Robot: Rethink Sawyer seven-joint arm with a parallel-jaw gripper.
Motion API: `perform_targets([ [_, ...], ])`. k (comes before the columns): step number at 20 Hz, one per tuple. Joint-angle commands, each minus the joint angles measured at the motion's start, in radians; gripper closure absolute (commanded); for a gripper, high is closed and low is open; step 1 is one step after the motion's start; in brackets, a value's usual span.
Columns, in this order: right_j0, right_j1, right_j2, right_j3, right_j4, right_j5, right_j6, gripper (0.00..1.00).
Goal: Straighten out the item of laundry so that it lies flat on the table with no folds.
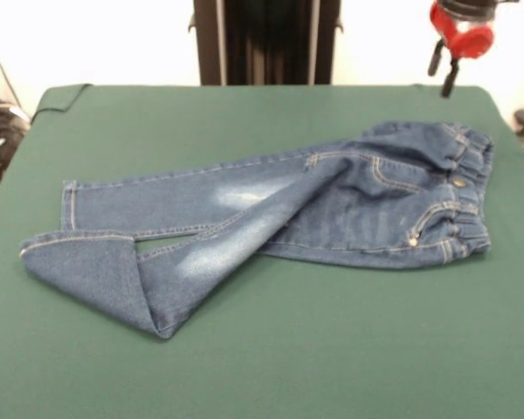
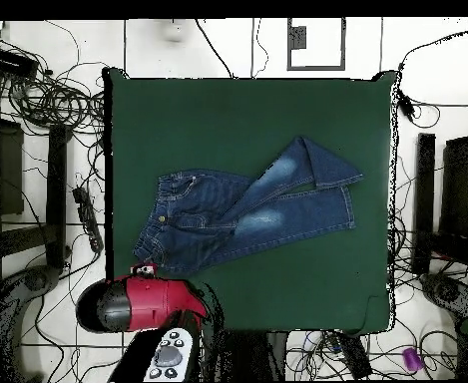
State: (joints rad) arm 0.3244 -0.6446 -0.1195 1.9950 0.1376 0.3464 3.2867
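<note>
Jeans [image 1: 332, 205] are lying mid-table [image 1: 262, 367], waistband toward the arm's corner, one leg crossing over the other with its cuff end folded back, so not lying flat. Gripper [image 1: 450, 70] is hovering off that corner edge, clear of the denim; can't tell if it's open or closed.

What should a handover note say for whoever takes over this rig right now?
Hand: raised above the table's edge near the waistband corner, holding nothing; open or shut not discernible.
Jeans: lying mid-table, waistband toward the arm's side, one leg crossed over the other, its cuff end folded back.
Done: not flat yet.
Left: uncross the legs, unfold the cuff, smooth flat.
</note>
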Motion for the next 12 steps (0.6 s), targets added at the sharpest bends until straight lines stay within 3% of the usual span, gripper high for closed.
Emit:
perform_targets([
  [1,-0.221,-0.021,0.323,-0.004,-0.059,-0.011,-0.093,0.00],
  [2,-0.415,-0.035,0.565,0.023,-0.872,-0.101,-1.085,0.00],
  [4,-0.247,-0.084,0.387,0.019,-0.875,-0.108,-0.777,0.00],
  [6,-0.168,-0.096,0.308,0.023,-0.828,-0.065,-0.551,0.00],
  [8,-0.053,-0.066,0.209,0.057,-0.667,-0.099,-0.235,0.00],
  [10,-0.003,-0.053,0.195,0.057,-0.510,-0.022,-0.125,0.00],
  [12,0.042,-0.037,0.165,0.013,-0.479,0.027,-0.119,0.00],
])
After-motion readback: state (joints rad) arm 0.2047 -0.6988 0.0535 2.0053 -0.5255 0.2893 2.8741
